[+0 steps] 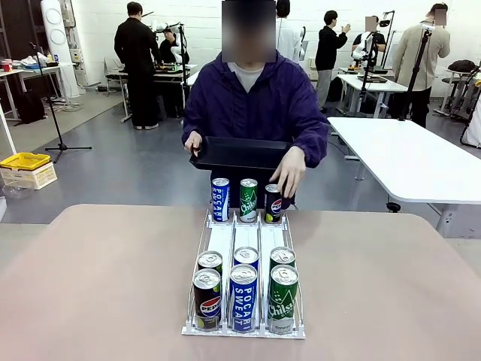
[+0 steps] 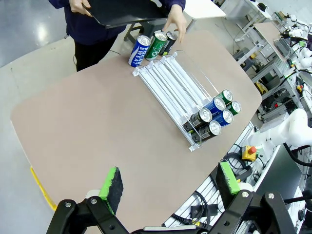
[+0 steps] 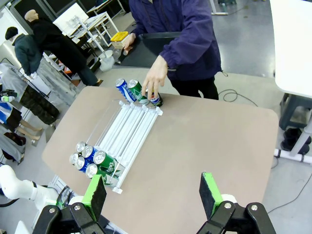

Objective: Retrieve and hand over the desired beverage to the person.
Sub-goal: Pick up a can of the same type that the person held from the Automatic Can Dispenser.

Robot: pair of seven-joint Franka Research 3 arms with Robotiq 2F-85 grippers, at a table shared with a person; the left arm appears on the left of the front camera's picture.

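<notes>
**Ana:** What does the front view show?

**Ben:** A person [image 1: 255, 105] in a dark purple jacket stands at the far side of the worktop [image 1: 98, 278]. One hand [image 1: 193, 143] holds a black tray [image 1: 240, 154]. The other hand [image 1: 289, 171] rests on top of a Pepsi can [image 1: 273, 203].

**Ana:** Where is that can?

**Ben:** It stands at the far end of a white rack [image 1: 244, 241]. It is in a row with a Pocari Sweat can [image 1: 219, 199] and a green Chilsung can [image 1: 248, 200]. Six more cans [image 1: 243, 297] stand at the near end, in two rows of three.

**Ana:** And the left wrist view?

**Ben:** The left end effector [image 2: 170, 183] hangs over the worktop. Its jaws are wide and hold nothing. The rack is well apart from it. The person's hand is on the cans at the far end.

**Ana:** And the right wrist view?

**Ben:** The right end effector [image 3: 152, 194] is wide too, with nothing in it. It hangs over the worktop, well apart from the rack. The person's fingers touch the Pepsi can.
</notes>
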